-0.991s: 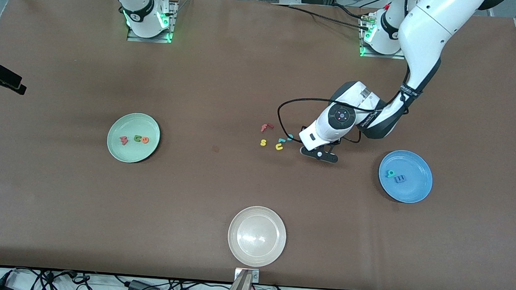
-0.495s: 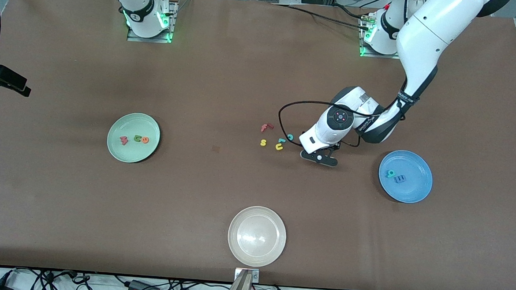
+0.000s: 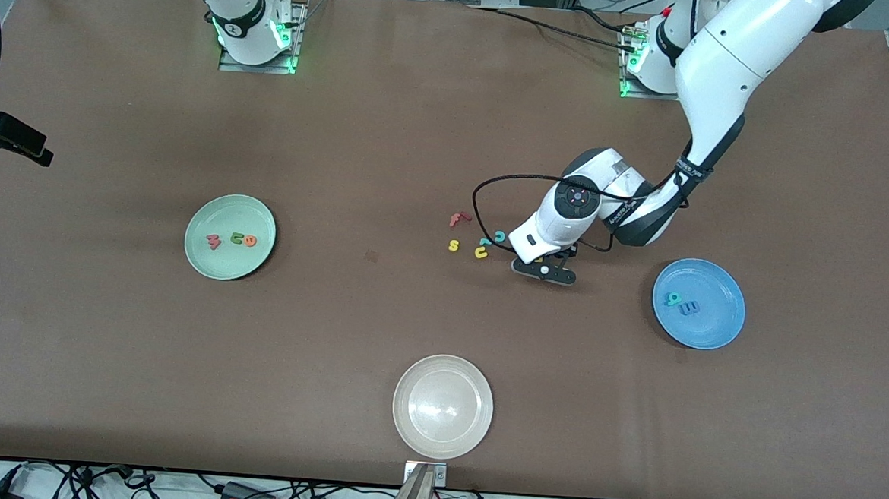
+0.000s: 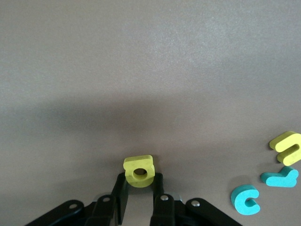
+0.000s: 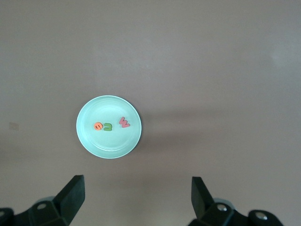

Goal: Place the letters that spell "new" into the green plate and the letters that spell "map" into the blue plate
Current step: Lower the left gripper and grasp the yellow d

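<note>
My left gripper (image 4: 139, 188) is shut on a yellow bowl-and-stem letter (image 4: 139, 171), low at the table between the loose letters and the blue plate (image 3: 706, 332); in the front view the gripper (image 3: 541, 269) hides that letter. The blue plate holds a teal letter (image 3: 672, 298) and a blue m (image 3: 689, 309). In the green plate (image 3: 219, 264) lie a red-pink w (image 3: 213, 242), an olive n (image 3: 238, 238) and an orange e (image 3: 249, 241). My right gripper (image 5: 136, 197) hangs open and empty high over the table's left edge.
Beside the left gripper lie a teal c (image 3: 499, 236), a teal letter (image 3: 484, 242), a yellow u (image 3: 481, 253), a yellow s (image 3: 454, 245) and a red f (image 3: 459, 219). A whitish-beige plate (image 3: 412, 430) sits near the table's front edge.
The left gripper's fingers have closed on the yellow letter, and the hand has shifted slightly toward the loose letters. The right arm has not visibly moved.
</note>
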`<state>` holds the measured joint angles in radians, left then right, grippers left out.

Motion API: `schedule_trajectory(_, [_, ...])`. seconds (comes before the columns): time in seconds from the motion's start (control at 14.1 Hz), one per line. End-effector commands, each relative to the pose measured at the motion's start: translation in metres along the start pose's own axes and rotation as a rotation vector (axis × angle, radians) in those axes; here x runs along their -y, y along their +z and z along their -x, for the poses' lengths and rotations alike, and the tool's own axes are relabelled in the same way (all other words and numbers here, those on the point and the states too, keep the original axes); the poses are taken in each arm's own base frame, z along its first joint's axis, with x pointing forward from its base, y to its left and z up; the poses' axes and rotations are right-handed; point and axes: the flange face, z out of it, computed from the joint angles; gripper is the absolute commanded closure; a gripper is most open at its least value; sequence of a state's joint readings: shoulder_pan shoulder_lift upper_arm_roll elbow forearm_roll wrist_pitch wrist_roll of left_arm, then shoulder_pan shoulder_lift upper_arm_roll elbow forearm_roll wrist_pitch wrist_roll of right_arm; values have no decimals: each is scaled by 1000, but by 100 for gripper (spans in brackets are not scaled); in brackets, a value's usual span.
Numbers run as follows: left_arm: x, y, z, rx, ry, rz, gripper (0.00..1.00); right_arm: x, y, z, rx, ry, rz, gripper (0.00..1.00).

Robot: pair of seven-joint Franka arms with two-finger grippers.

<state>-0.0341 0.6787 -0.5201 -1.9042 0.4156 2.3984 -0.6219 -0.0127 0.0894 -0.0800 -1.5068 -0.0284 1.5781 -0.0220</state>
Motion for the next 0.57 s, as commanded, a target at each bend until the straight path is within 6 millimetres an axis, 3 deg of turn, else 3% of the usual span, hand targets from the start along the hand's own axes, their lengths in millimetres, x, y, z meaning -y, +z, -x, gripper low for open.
schedule_trajectory(0.0, [2, 7, -4, -18, -14, -17, 84, -2, 0, 2, 2, -9, 6, 0])
schedule_trajectory(0.21, [19, -11, -12, -38, -16, -29, 92, -6, 1, 2, 5, -9, 5, 0])
schedule_trajectory(0.5, [70, -61, -44, 14, 89, -112, 92, 5, 2, 1, 8, -9, 2, 0])
